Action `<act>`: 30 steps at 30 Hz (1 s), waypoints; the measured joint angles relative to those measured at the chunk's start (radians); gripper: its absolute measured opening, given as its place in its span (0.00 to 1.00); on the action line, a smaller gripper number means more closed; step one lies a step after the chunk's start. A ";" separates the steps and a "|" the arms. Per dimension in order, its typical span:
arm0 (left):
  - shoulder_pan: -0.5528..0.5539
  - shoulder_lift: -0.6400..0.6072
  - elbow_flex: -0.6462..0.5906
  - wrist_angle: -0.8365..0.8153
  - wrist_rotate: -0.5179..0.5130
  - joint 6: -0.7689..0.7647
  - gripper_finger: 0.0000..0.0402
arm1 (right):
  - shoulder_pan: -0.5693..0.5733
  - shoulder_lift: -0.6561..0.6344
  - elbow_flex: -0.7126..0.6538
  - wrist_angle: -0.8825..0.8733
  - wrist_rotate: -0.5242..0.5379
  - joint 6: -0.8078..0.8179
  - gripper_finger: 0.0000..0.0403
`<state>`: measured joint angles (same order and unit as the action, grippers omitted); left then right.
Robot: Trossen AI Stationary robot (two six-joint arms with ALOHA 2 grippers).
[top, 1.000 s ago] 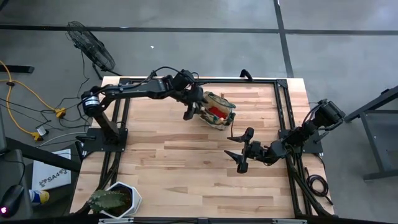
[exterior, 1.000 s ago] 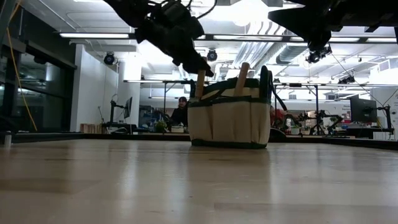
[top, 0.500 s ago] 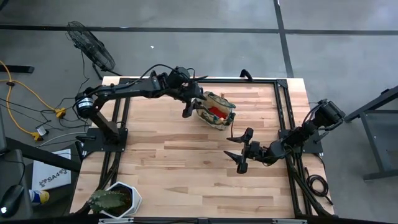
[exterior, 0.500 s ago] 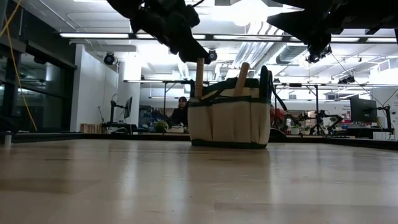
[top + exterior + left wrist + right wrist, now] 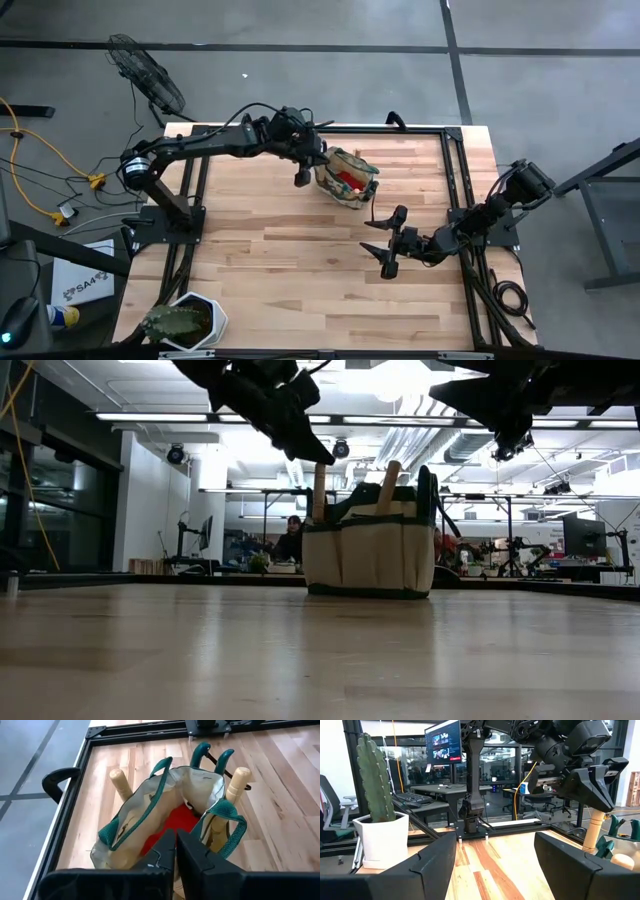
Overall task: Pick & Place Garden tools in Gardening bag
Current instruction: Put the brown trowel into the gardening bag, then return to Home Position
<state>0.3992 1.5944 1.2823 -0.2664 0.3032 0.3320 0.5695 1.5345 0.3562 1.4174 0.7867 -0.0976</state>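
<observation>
The khaki gardening bag (image 5: 346, 178) with green trim stands on the table's far middle. In the left wrist view it holds a red lump (image 5: 170, 827). Two wooden tool handles (image 5: 121, 782) (image 5: 239, 780) and the green shears handles (image 5: 212, 757) stick up from its sides. My left gripper (image 5: 302, 177) is shut and hovers just above the bag's left end (image 5: 176, 851), touching nothing. My right gripper (image 5: 386, 247) is open and empty above the table, to the near right of the bag.
A cactus in a white hexagonal pot (image 5: 187, 320) stands at the near left corner and also shows in the right wrist view (image 5: 377, 830). Black frame rails (image 5: 455, 170) run along the table's sides. Bare wood (image 5: 290, 270) lies between the bag and the pot.
My left gripper has risen a little and drawn off the wooden handle at the bag's left side. That handle was half hidden under the fingers. It now stands upright by itself in the bag.
</observation>
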 joint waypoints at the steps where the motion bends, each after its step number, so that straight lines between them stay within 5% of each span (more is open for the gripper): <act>1: 0.000 0.000 0.000 -0.001 0.003 0.000 0.02 | 0.000 0.000 0.000 0.000 0.000 0.000 0.65; 7: 0.000 0.001 0.000 -0.009 0.085 0.003 0.02 | 0.000 0.000 0.000 0.000 0.000 0.000 0.65; 13: 0.000 0.005 0.000 -0.060 -0.002 0.016 0.02 | 0.000 0.000 0.000 0.000 0.000 0.000 0.65; 30: -0.018 0.012 -0.002 0.047 -0.001 0.102 0.00 | 0.000 0.000 0.000 0.000 0.000 0.000 0.65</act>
<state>0.3817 1.6061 1.2804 -0.2194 0.3022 0.4338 0.5694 1.5345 0.3565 1.4170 0.7868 -0.0978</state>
